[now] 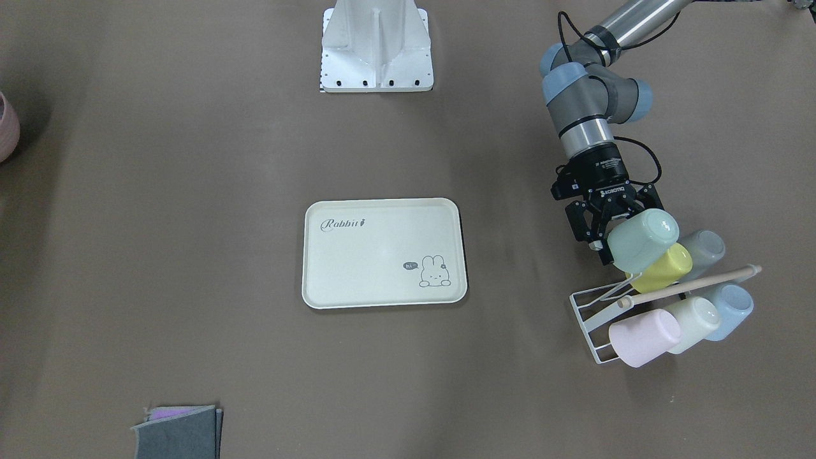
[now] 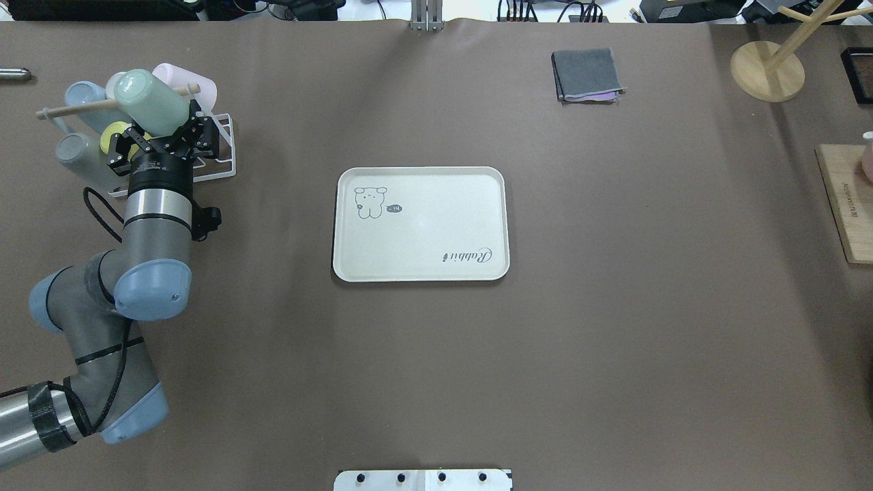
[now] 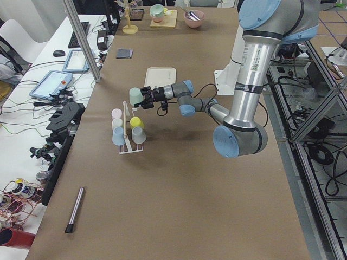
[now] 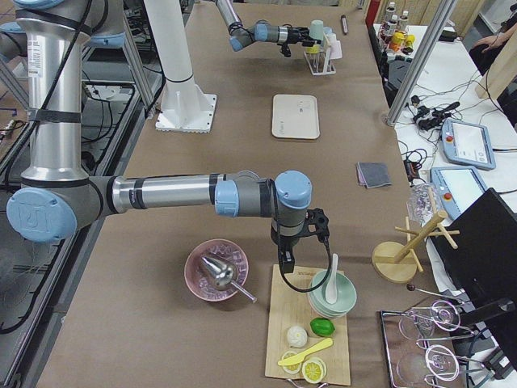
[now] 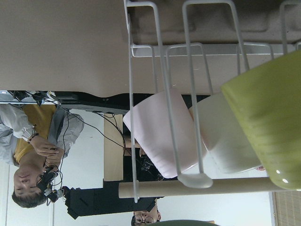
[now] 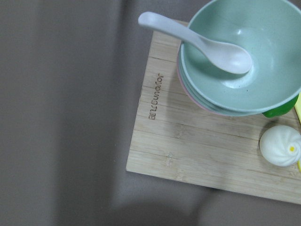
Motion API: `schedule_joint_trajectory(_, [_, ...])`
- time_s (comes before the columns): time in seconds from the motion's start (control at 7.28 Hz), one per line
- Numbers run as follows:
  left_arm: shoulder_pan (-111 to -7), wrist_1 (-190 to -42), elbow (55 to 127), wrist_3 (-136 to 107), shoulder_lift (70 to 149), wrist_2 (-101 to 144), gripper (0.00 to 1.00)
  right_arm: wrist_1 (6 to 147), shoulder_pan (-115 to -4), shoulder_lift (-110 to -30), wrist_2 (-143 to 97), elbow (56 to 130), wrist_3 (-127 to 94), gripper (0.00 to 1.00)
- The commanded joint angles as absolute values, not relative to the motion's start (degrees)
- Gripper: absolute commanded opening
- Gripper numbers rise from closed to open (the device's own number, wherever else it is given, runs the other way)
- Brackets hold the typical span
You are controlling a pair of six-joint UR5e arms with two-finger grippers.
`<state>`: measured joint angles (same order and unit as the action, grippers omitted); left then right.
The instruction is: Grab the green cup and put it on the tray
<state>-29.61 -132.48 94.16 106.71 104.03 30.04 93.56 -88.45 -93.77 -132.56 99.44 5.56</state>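
My left gripper (image 1: 619, 231) is open at the pale mint-green cup (image 1: 641, 239), which is upside down on the white wire rack (image 1: 590, 312). The cup also shows in the overhead view (image 2: 150, 102), with the gripper (image 2: 164, 131) behind it. The cream "Rabbit" tray (image 1: 376, 255) lies flat mid-table with nothing on it, well apart from the gripper; it also shows from overhead (image 2: 423, 225). My right gripper (image 4: 295, 242) hangs far off over a wooden board; it is open.
The rack also holds yellow-green (image 1: 666, 271), grey (image 1: 704, 248), blue (image 1: 730, 309), cream (image 1: 695, 322) and pink (image 1: 644, 338) cups under a wooden dowel (image 1: 688, 287). A folded grey cloth (image 2: 586, 75) lies beyond the tray. Stacked bowls with a spoon (image 6: 244, 56) sit on the board.
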Motion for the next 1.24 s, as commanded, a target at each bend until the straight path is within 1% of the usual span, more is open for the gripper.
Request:
schedule_joint_trajectory(0.0, [-29.62, -139.35, 95.62, 106.26, 103.71, 30.67, 0.84, 92.99, -89.9, -93.69, -133.68, 97.04, 2.81, 1.0])
schedule_joint_trajectory(0.14, [-29.62, -142.18, 95.71, 105.91, 103.8, 32.33, 0.83, 92.9, -90.78, -93.95, -134.46, 95.9, 2.99, 1.0])
schedule_joint_trajectory(0.41, [-29.62, -148.42, 95.8, 101.81, 103.71, 35.22, 0.82, 92.46, -90.88, -94.39, -134.3, 95.98, 3.16, 1.0])
schedule_joint_trajectory(0.82, [-29.62, -154.14, 95.89, 86.37, 103.8, 40.85, 0.82, 92.46, -90.88, -95.01, -134.3, 95.98, 3.16, 1.0])
schedule_joint_trajectory(1.1, [-29.36, -155.57, 97.81, 78.43, 104.23, 43.32, 0.83, 92.37, -90.88, -94.92, -134.12, 96.33, 3.43, 1.0])
